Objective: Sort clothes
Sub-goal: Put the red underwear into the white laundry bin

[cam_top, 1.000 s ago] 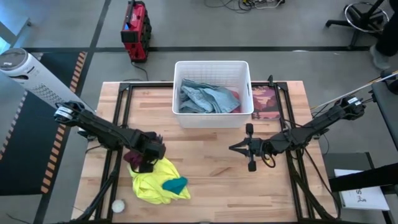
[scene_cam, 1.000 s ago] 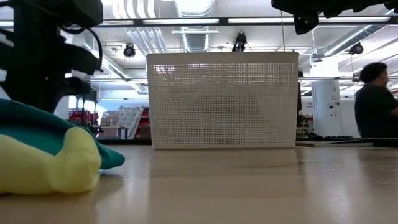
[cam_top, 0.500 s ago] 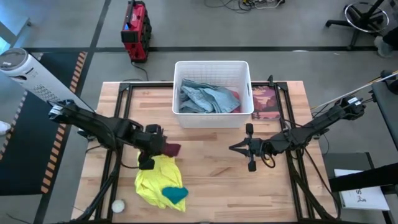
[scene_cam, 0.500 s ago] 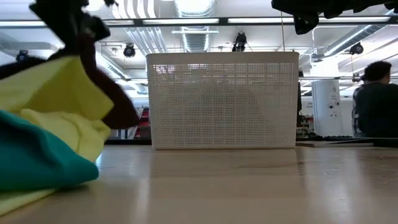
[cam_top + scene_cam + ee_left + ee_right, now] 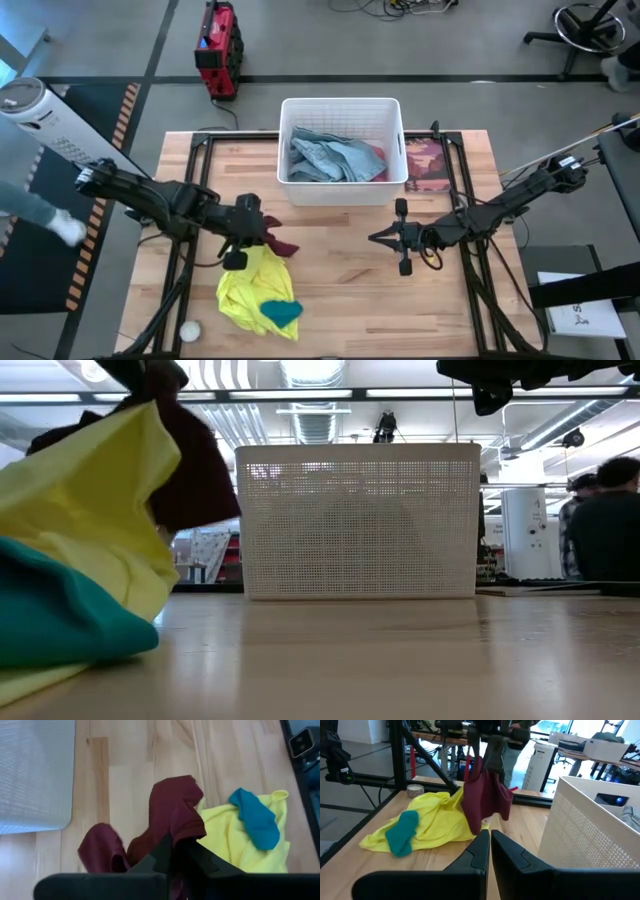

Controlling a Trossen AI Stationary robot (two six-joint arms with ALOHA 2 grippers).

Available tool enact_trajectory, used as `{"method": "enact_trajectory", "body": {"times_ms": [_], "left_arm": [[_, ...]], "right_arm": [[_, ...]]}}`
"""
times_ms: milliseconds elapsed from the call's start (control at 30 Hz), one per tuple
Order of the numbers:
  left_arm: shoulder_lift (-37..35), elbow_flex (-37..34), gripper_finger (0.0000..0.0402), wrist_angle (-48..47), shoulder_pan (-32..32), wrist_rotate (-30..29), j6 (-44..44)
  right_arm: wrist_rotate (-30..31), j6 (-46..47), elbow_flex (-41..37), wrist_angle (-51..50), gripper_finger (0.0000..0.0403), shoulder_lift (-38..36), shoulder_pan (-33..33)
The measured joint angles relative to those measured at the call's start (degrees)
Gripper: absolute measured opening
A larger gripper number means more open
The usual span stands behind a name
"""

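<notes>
Maroon soft fabric garment [image 5: 274, 239] hangs limp above the wooden table [image 5: 340, 300], just in front of the white perforated plastic basket [image 5: 342, 110]. It looks light and floppy, best taken by a bunched fold. The left gripper [image 5: 250, 228] is clenched on its upper edge, lifting it off the neon yellow garment [image 5: 250, 290] with the teal piece [image 5: 282, 311] lying on it. Denim clothes [image 5: 330, 157] lie in the basket. The right gripper [image 5: 385, 238] waits closed and empty, near the table's middle.

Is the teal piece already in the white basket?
No, the teal piece lies on the neon yellow garment on the table, well apart from the white basket.
</notes>
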Motion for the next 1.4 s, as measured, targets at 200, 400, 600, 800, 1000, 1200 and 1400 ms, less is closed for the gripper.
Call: {"method": "enact_trajectory", "body": {"times_ms": [200,400,600,800,1000,1200,1400], "left_arm": [[2.95,-1.14,0.0003,0.12,0.0,-0.53,4.06],[5.13,-1.16,0.0041,2.53,0.11,-0.83,3.97],[5.82,-1.16,0.008,4.09,0.11,-0.94,6.82],[6.45,-1.97,0.0026,4.3,0.22,-1.74,6.39],[7.06,-2.95,0.0027,4.46,0.33,-6.83,6.09],[7.06,-2.95,0.0099,4.78,0.48,-6.95,3.82],[7.06,-2.97,0.0185,4.83,0.89,-6.92,3.43]], "right_arm": [[0.0,0.0,0.0,-0.27,0.0002,0.0,0.0],[0.0,0.0,0.0,-0.31,0.0002,0.0,0.0],[0.0,0.13,0.0,-0.4,0.0002,0.0,0.0],[0.0,0.13,0.0,-0.42,0.0002,0.01,0.0],[0.0,0.3,0.0,-0.42,0.0002,0.0,0.0],[0.0,0.39,0.0,-0.42,0.0002,0.02,0.0],[0.0,0.39,0.0,-0.42,0.0002,0.0,0.0]]}}
